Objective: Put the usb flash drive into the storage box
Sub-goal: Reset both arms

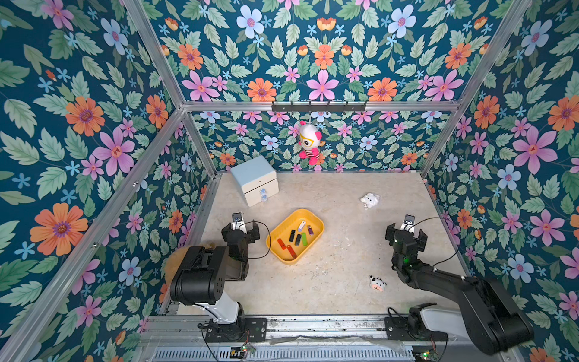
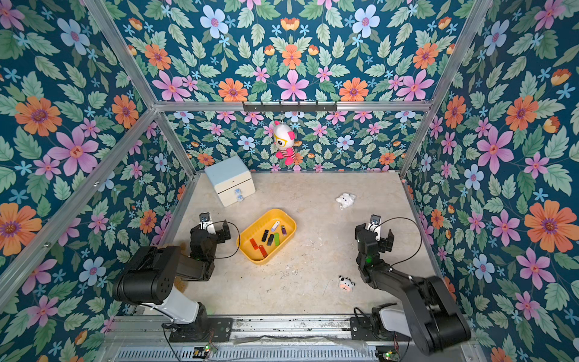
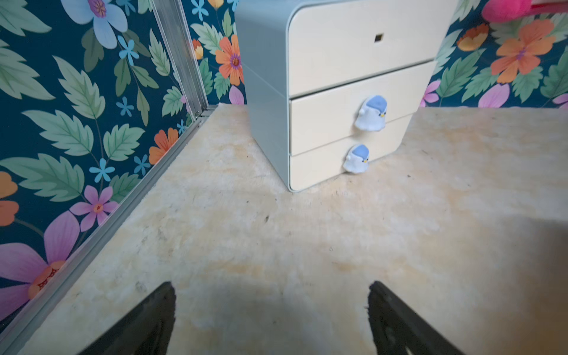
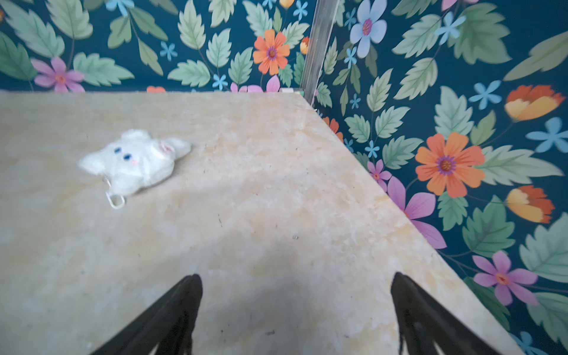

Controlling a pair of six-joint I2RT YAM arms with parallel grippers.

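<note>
The flash drives [image 1: 304,238] all lie inside the yellow box [image 1: 288,227] on the table [image 1: 344,250]. I see none left out. The left gripper [image 3: 271,285] and right gripper [image 4: 295,276] have jaws wide apart, holding nothing. Best, I think, to hold both grippers away and not bump the box.

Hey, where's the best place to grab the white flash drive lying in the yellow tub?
Probably pinch its two long sides at mid-length, with the fingers coming straight down. The white flash drive is slim and lies flat on the floor of the storage box, whose raised walls block a sideways approach.
</note>
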